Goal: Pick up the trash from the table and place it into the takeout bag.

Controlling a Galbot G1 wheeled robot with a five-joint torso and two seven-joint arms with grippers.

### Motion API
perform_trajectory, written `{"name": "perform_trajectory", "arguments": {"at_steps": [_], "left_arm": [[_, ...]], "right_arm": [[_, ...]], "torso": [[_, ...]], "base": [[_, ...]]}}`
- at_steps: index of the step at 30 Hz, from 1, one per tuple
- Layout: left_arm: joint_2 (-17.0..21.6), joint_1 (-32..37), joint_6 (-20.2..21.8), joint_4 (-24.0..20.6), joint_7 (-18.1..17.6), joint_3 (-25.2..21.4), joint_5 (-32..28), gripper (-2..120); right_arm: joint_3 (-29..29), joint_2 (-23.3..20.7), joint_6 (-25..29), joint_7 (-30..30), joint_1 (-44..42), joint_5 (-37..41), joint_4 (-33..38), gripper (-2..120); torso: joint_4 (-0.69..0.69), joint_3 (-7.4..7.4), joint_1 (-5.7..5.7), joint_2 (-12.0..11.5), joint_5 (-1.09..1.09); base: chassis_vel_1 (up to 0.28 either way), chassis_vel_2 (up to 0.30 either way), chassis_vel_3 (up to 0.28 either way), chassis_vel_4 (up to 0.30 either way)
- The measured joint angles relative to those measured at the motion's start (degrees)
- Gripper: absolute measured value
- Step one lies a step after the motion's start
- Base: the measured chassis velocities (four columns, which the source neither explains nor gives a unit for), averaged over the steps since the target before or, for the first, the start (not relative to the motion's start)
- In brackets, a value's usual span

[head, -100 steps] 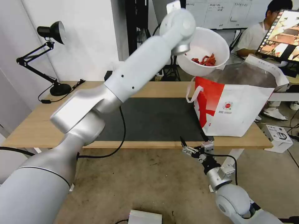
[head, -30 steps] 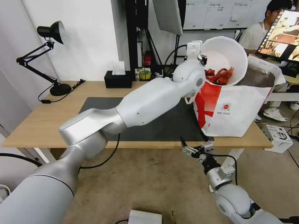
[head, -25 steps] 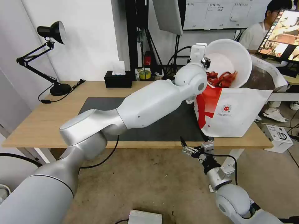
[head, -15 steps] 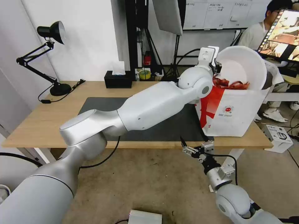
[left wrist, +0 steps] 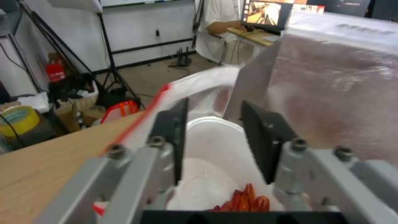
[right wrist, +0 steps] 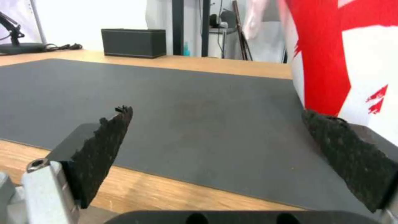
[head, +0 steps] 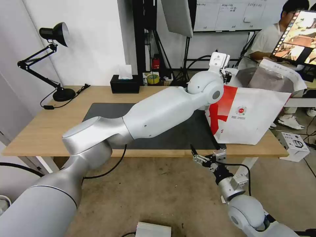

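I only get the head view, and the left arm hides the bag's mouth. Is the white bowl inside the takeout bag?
Observer: Yes. The left wrist view shows the white bowl down inside the takeout bag, beside its foil lining, with red scraps in it.
Operator: Is the left end effector clamped on it?
Observer: No. The left end effector is open above the bowl; its fingers stand apart and grip nothing.
Operator: And the right one?
Observer: The right end effector is open and empty, facing the dark mat beside the bag's red panel.
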Motion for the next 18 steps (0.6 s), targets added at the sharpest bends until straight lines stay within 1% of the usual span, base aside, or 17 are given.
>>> {"name": "perform_trajectory", "arguments": {"at_steps": [1, 2, 3, 5, 6, 7, 9, 10, 11, 12, 13, 14, 16, 17, 18], "left_arm": [[0.1, -0.1, 0.0, -0.3, -0.2, 0.0, 0.0, 53], [0.3, -0.1, 0.0, -0.7, -0.3, -0.2, 0.0, 56], [0.3, -0.1, 0.0, -0.7, -0.3, -0.2, 0.0, 56], [3.0, 0.6, -1.3, -3.8, -1.0, -1.0, 0.8, 68], [4.3, 1.1, -2.2, -5.0, -1.2, -1.1, 1.7, 72], [4.3, 1.1, -2.2, -5.0, -1.2, -1.1, 1.7, 72], [8.4, 2.6, -7.2, -7.2, -0.4, -0.8, 4.6, 82], [10.2, 3.4, -9.0, -8.2, 0.1, -0.8, 5.8, 86], [10.2, 3.4, -9.0, -8.2, 0.1, -0.8, 5.8, 86], [12.7, 4.7, -11.3, -10.0, 1.4, -0.7, 7.2, 92], [13.8, 5.3, -12.2, -10.8, 2.1, -0.7, 7.8, 94], [13.8, 5.3, -12.2, -10.8, 2.1, -0.7, 7.8, 94], [18.1, 8.1, -15.4, -14.0, 4.8, -1.1, 10.5, 99], [20.4, 9.9, -18.0, -15.6, 5.8, -1.3, 12.0, 100], [21.8, 11.3, -19.8, -16.6, 6.2, -1.6, 13.1, 100]], "right_arm": [[0.0, 0.0, 0.0, 0.0, 0.0, 0.0, 0.0, 100], [0.0, 0.0, 0.0, 0.0, 0.0, 0.0, 0.0, 100], [0.0, 0.0, 0.0, 0.0, 0.0, 0.0, 0.0, 100], [0.0, 0.0, 0.0, 0.0, 0.0, 0.0, 0.0, 100], [0.0, 0.0, 0.0, 0.0, 0.0, 0.0, 0.0, 100], [0.0, 0.0, 0.0, 0.0, 0.0, 0.0, 0.0, 100], [0.0, 0.0, 0.0, 0.0, 0.0, 0.0, 0.0, 100], [0.0, 0.0, 0.0, 0.0, 0.0, 0.0, 0.0, 100], [0.0, 0.0, 0.0, 0.0, 0.0, 0.0, 0.0, 100], [0.0, 0.0, 0.0, 0.0, 0.0, 0.0, 0.0, 100], [0.0, 0.0, 0.0, 0.0, 0.0, 0.0, 0.0, 100], [0.0, 0.0, 0.0, 0.0, 0.0, 0.0, 0.0, 100], [0.0, 0.0, 0.0, 0.0, 0.0, 0.0, 0.0, 100], [0.0, 0.0, 0.0, 0.0, 0.0, 0.0, 0.0, 100], [0.0, 0.0, 0.0, 0.0, 0.0, 0.0, 0.0, 100]], "torso": [[0.00, 0.00, 0.00, 0.0, 0.00], [-0.01, 0.00, 0.00, 0.0, 0.00], [-0.01, 0.00, 0.00, 0.0, 0.00], [-0.02, -0.01, 0.00, 0.0, 0.00], [-0.02, 0.00, 0.00, 0.0, 0.00], [-0.02, 0.00, 0.00, 0.0, 0.00], [0.00, 0.00, 0.00, 0.0, -0.01], [0.01, 0.00, 0.00, 0.0, -0.02], [0.01, 0.00, 0.00, 0.0, -0.02], [0.03, 0.01, 0.00, 0.0, -0.03], [0.02, 0.01, 0.01, 0.0, -0.03], [0.02, 0.01, 0.01, 0.0, -0.03], [0.00, 0.01, 0.00, 0.0, -0.03], [0.01, 0.01, 0.00, 0.0, -0.03], [0.01, 0.01, 0.00, 0.0, -0.03]], "base": [[0.000, 0.000, 0.000, 0.000], [0.000, 0.000, 0.000, 0.000], [0.000, 0.000, 0.000, 0.000], [0.000, 0.000, 0.000, 0.000], [0.000, 0.000, 0.000, 0.000], [0.000, 0.000, 0.000, 0.000], [0.000, 0.000, 0.000, 0.000], [0.000, 0.000, 0.000, 0.000], [0.000, 0.000, 0.000, 0.000], [0.000, 0.000, 0.000, 0.000], [0.000, 0.000, 0.000, 0.000], [0.000, 0.000, 0.000, 0.000], [0.000, 0.000, 0.000, 0.000], [0.000, 0.000, 0.000, 0.000], [0.000, 0.000, 0.000, 0.000]]}}
